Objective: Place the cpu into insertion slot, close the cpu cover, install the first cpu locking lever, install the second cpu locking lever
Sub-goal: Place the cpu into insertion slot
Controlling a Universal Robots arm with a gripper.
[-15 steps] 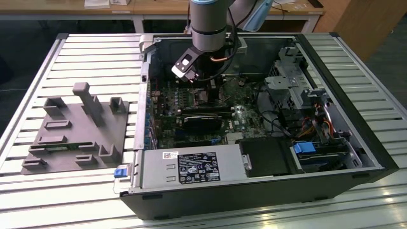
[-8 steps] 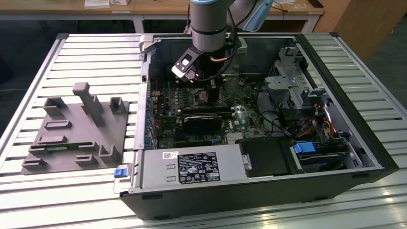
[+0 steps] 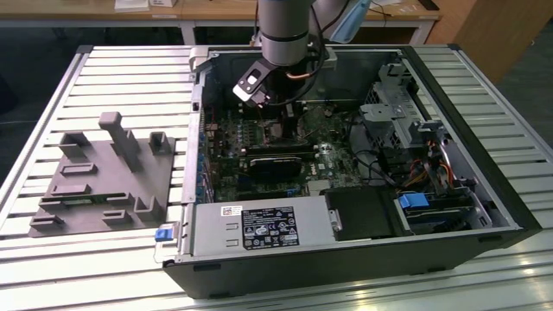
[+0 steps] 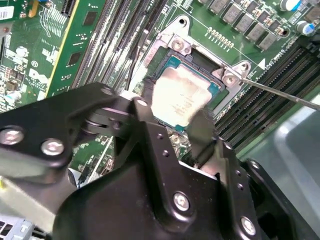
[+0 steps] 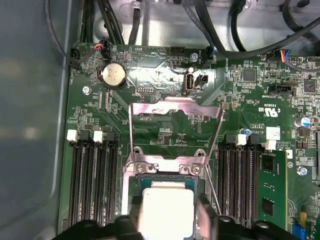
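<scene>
The hand (image 5: 168,220) is starting to close on the one cpu (image 4: 182,95) at two opposite edges. It lies flat, face up, squared to the single insertion slot (image 5: 165,169) directly beneath. The one cpu cover (image 5: 175,106) stands raised open.

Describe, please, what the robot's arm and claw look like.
The arm is a silver-grey cylinder with a darker band and a pale blue cap. The claw is matt black and angular, studded with silver screws, and ends in two flat black fingers.
</scene>
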